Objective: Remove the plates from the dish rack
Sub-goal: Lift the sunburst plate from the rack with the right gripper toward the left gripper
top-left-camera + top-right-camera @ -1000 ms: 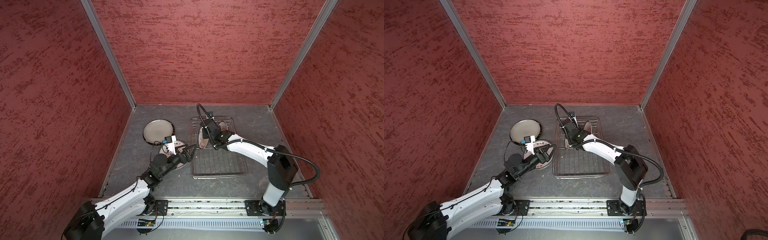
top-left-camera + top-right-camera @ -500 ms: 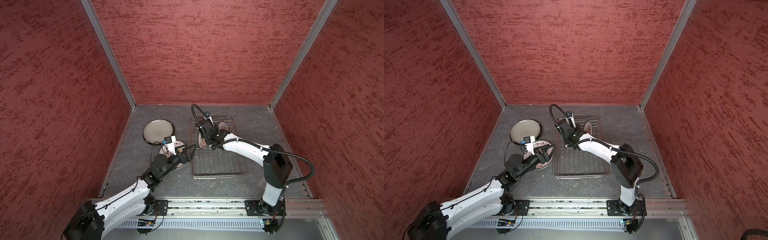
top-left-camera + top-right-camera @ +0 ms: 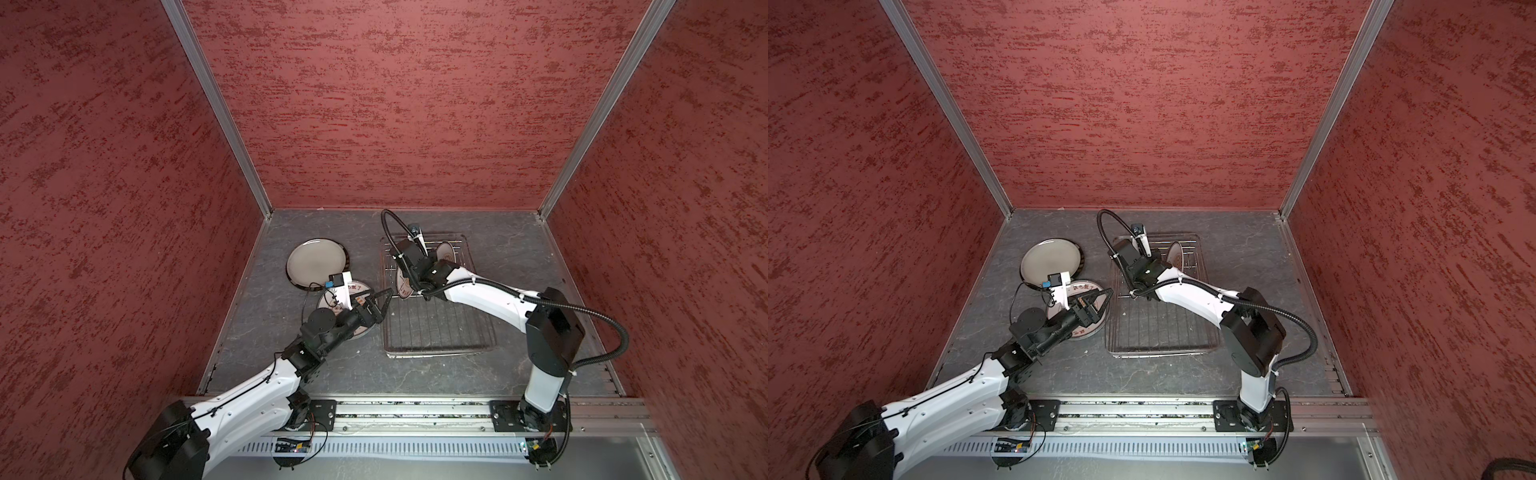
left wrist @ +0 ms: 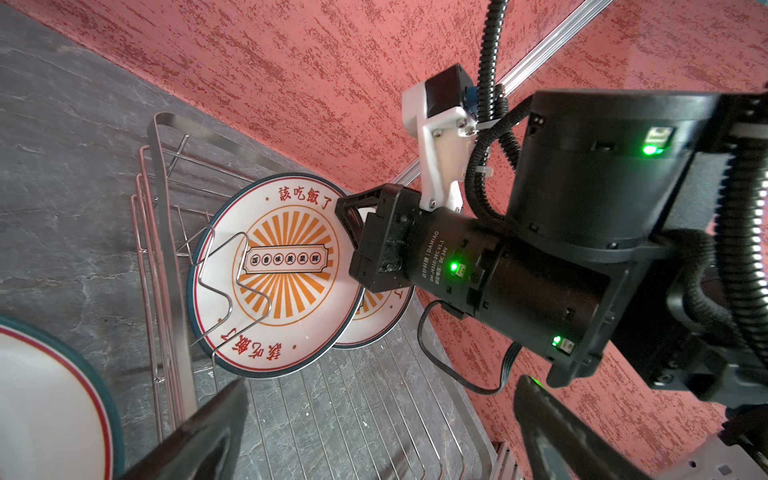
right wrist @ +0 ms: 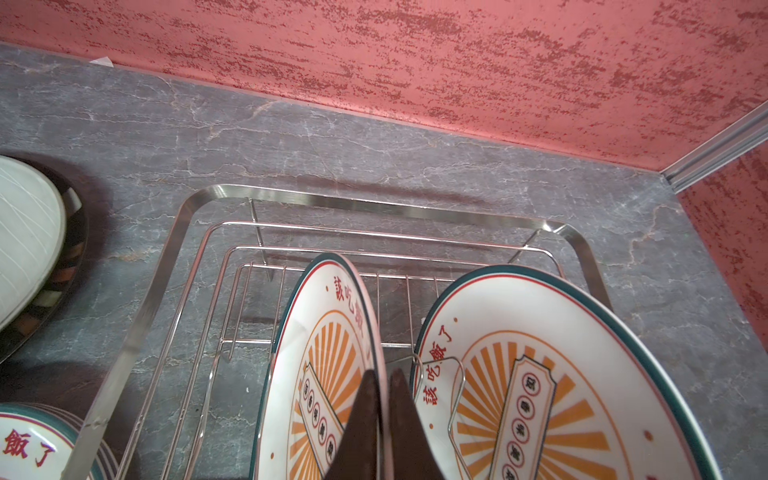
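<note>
Several plates lay flat on the table (image 3: 515,266), left of the rack: a large pale plate (image 3: 316,261) rested on a dark-rimmed one (image 5: 75,249), and nearer sat a small stack (image 3: 362,286) with red characters. The left gripper (image 3: 384,302) hovered over that stack with jaws spread wide and nothing between them, probably placed to take a handover or its own turn. The rack (image 3: 436,332) held two sunburst plates on edge, propped by its wire prongs (image 4: 227,299), and the rest of its grid was bare. The right gripper (image 5: 382,376) was pinched tight on the top rim of the left plate (image 5: 320,365), a hold suited to lifting it straight out of the prongs. The right plate (image 5: 540,374) stood just beside it, leaning and untouched.
</note>
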Motion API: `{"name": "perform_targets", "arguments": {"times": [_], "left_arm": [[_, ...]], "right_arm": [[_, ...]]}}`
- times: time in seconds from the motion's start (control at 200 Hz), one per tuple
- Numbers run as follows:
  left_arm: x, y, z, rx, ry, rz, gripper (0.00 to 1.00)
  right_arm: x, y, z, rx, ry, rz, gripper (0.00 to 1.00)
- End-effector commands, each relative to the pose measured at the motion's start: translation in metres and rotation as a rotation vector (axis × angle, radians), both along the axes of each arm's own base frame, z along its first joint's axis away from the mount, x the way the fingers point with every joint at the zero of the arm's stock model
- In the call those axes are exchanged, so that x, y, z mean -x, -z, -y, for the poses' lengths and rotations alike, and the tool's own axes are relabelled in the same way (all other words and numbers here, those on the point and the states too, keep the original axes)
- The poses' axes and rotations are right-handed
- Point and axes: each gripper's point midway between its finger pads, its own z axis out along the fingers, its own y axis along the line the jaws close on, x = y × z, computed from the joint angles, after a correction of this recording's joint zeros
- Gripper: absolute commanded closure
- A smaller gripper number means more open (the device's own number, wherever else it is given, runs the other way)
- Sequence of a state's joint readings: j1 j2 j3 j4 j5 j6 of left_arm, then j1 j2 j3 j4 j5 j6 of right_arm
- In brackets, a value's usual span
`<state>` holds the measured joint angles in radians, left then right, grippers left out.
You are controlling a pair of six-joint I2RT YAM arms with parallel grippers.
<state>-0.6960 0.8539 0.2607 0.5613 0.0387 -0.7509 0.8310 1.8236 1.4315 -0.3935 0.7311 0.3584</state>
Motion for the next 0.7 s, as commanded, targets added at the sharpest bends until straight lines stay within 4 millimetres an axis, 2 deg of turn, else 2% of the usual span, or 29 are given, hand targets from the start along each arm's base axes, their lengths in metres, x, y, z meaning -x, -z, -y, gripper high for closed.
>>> {"name": "perform_targets", "arguments": {"times": [0.0, 0.276, 0.566, 0.696], "left_arm": [[0.0, 0.0, 0.001, -0.003, -0.004, 0.012, 0.0], [-0.002, 0.002, 0.002, -0.004, -0.007, 0.007, 0.0], [-0.001, 0.0, 0.002, 0.004, -0.002, 0.012, 0.01], [0.006, -0.006, 0.006, 0.027, 0.036, 0.066, 0.01]], "right_arm": [[-0.004, -0.045, 0.011, -0.013, 0.051, 0.118, 1.0], [0.006, -0.081, 0.023, -0.059, 0.063, 0.219, 1.0], [0.022, -0.106, 0.043, -0.092, 0.087, 0.303, 1.0], [0.034, -0.116, 0.055, -0.136, 0.083, 0.35, 1.0]]}}
